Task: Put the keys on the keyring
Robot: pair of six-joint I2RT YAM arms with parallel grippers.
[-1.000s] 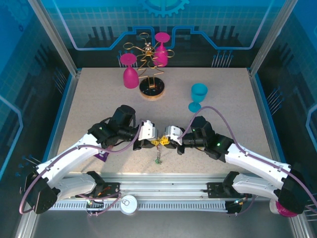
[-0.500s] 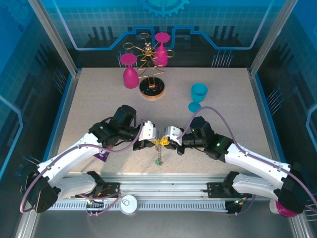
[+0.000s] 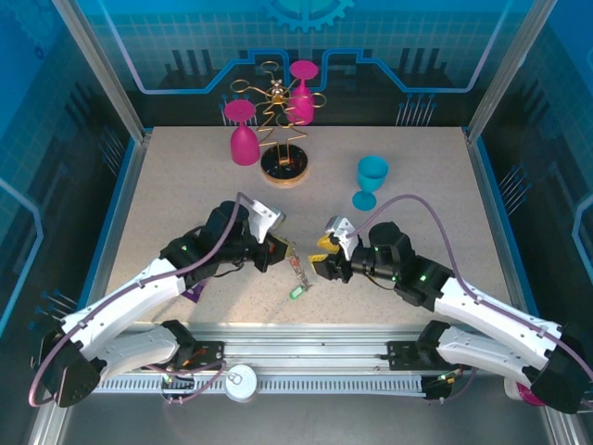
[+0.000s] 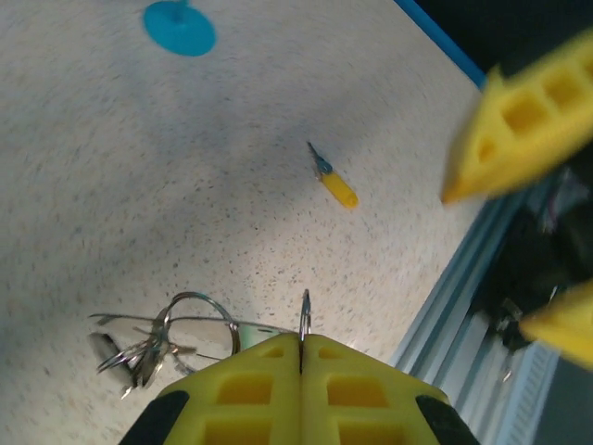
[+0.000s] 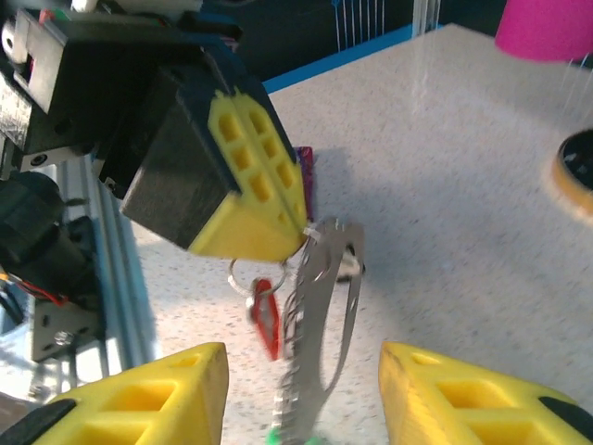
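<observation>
Left wrist: left claw (image 4: 301, 339) pinches the keyring (image 4: 304, 317) (right claw (image 5: 301, 375) gapes), yellow key (image 4: 335, 185) loose on table (image 4: 185, 167).

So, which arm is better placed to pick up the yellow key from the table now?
Right. The right gripper is open and empty, while the left gripper is shut on the keyring. The yellow key lies loose on the table.

no legible text, label or number anywhere.
</observation>
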